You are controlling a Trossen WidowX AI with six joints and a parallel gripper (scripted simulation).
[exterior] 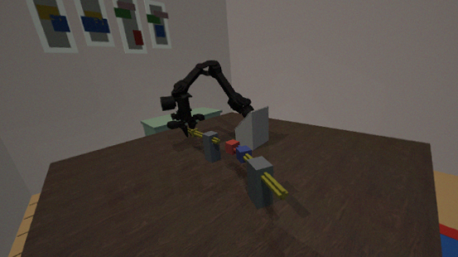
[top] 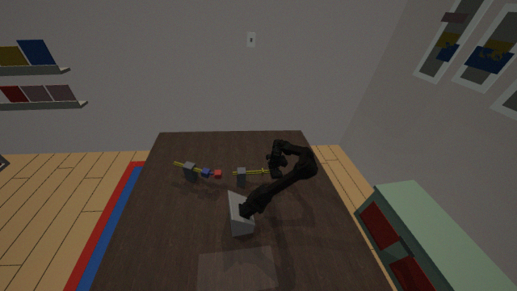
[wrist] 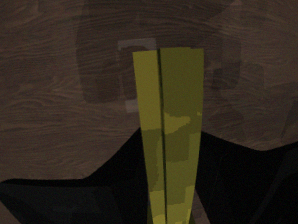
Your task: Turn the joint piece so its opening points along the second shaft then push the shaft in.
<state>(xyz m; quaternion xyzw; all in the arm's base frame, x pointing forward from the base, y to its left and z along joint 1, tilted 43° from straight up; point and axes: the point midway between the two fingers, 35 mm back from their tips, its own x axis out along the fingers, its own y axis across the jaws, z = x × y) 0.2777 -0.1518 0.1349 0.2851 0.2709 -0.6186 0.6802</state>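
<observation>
A room in a home, like a living room or study: a dark wooden table [top: 170, 242] stands on a pale plank floor [top: 40, 194] with a red and blue rug [top: 109, 226] at its left, wall shelves [top: 36, 70] hold coloured books, framed pictures [exterior: 53, 23] hang on grey walls, and a green cabinet [top: 436, 238] stands at the right

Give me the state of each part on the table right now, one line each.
gripper: shut on the sliding shaft's outer end.
sliding shaft: through its block, tip short of the red piece.
sliding shaft's block: upright.
red joint piece: beside the blue piece, gap to the sliding shaft.
fixed shaft: through its block.
</observation>
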